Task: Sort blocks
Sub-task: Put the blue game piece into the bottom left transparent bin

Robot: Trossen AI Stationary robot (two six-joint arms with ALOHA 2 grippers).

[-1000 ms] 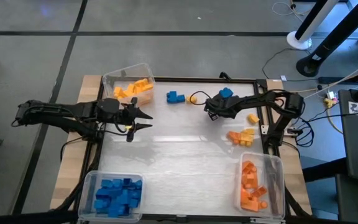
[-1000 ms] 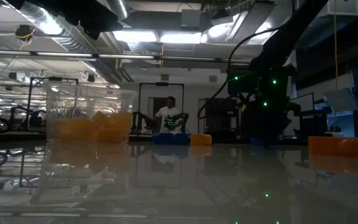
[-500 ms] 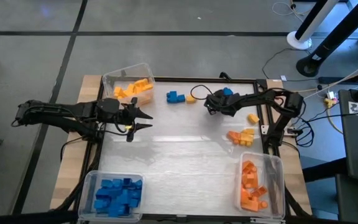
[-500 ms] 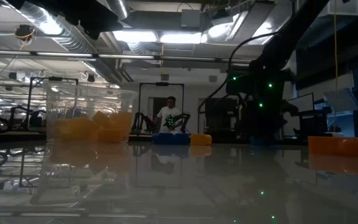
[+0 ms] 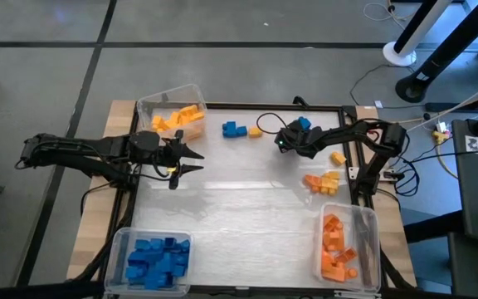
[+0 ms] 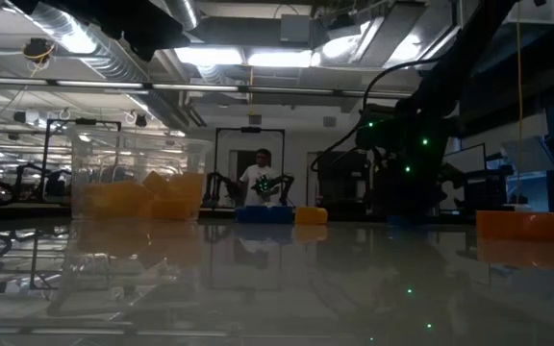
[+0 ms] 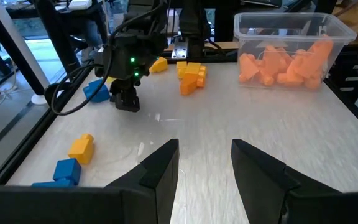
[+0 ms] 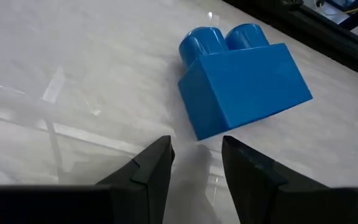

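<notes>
The right pincer hangs low over the far side of the desk, its fingers parted a little and empty, just short of a blue block lying on its side. The left pincer waits near the bin of yellow blocks, also parted and empty. More yellow and orange blocks lie near the right edge.

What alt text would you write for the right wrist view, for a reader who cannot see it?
A blue two-stud block lies on its side on the glossy white table. The right hand hovers just short of it, its two dark fingers slightly apart and holding nothing.
</notes>
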